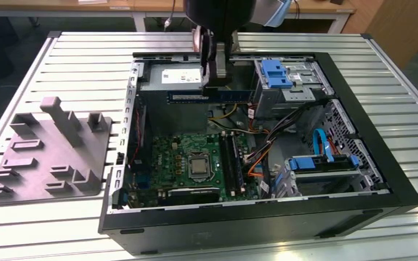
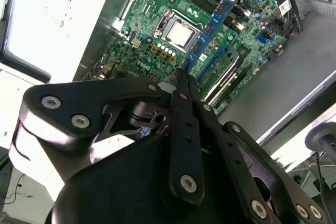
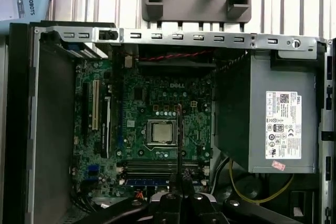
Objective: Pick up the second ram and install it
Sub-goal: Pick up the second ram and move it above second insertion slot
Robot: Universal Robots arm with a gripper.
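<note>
While clamped in the closed pincer [image 1: 216, 86], the ram [image 1: 187, 97] hung over the case [image 1: 401, 187], clear of the motherboard [image 1: 176, 163]. Pickup was done; seating was not.

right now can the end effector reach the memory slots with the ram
Likely yes: the end effector, shut on the second ram, hangs over the open case, and nothing covers the memory slots.
</note>
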